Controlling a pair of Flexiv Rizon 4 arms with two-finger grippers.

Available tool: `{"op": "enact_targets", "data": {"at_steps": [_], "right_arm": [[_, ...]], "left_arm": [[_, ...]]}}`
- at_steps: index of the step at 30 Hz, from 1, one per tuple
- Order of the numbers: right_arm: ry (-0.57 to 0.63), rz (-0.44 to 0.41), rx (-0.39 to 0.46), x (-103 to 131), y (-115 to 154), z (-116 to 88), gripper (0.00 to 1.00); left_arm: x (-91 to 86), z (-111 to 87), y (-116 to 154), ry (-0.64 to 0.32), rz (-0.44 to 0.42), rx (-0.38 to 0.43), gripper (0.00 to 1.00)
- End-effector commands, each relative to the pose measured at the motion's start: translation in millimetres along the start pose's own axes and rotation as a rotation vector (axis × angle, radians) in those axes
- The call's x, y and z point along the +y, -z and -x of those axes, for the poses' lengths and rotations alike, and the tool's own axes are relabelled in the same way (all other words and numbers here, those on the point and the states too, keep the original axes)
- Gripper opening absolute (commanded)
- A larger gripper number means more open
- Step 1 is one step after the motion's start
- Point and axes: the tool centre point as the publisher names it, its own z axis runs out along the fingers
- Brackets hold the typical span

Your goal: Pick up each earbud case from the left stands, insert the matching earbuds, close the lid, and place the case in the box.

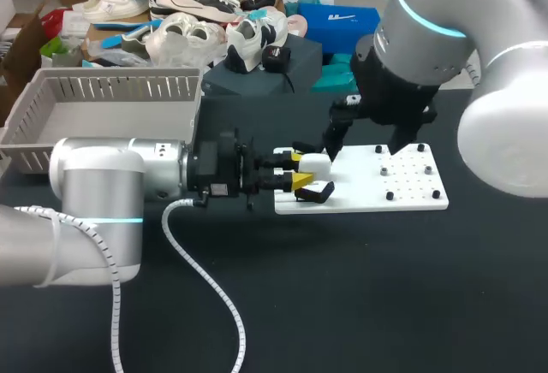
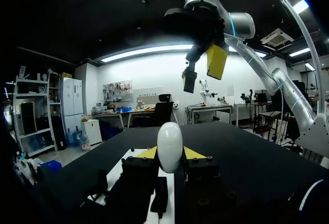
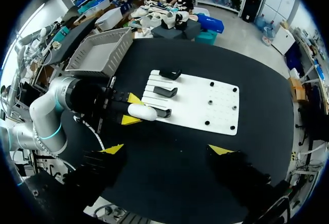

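Your left claw [image 1: 300, 170] pinches the white case [image 1: 315, 165], one yellow tip pressed to each flank, at the left end of the board [image 1: 415, 203] by the black stands [image 3: 165, 90]. The case lies level, its long axis along the fingers and its free end pointing right over the board. The right wrist view shows three stands; in the head view your left claw and the case hide the middle one. The left arm lies low and level. The right claw [image 3: 167, 149] hangs high above, pointing down, fingers spread wide.
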Motion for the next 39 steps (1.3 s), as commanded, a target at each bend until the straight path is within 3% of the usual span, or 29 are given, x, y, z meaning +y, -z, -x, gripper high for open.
{"op": "enact_targets", "data": {"at_steps": [1,7,16,23,25,29,32,39], "right_arm": [[-0.005,0.018,-0.100,-9,2,-11,1.00],[-0.025,0.036,-0.145,-15,0,-13,1.00],[-0.025,0.036,-0.145,-15,0,-13,1.00],[-0.025,0.036,-0.145,-15,0,-13,1.00],[-0.025,0.036,-0.145,-15,0,-13,1.00],[-0.025,0.036,-0.145,-15,0,-13,1.00],[-0.025,0.036,-0.145,-15,0,-13,1.00],[-0.025,0.036,-0.145,-15,0,-13,1.00]], "left_arm": [[-4.6,16.6,21,-0.002,0.038,0.018,0.00],[-1.5,31.5,44,-0.020,0.098,0.058,0.00],[20.9,33.1,108,-0.011,0.321,0.169,0.00],[37.9,25.6,156,-0.024,0.481,0.273,0.00],[44.1,22.1,167,-0.010,0.526,0.269,0.00],[52.6,15.2,180,-0.020,0.615,0.312,0.00],[67.1,7.8,193,0.001,0.710,0.332,0.00],[93.8,-4.9,211,0.028,0.840,0.345,0.00]]}}
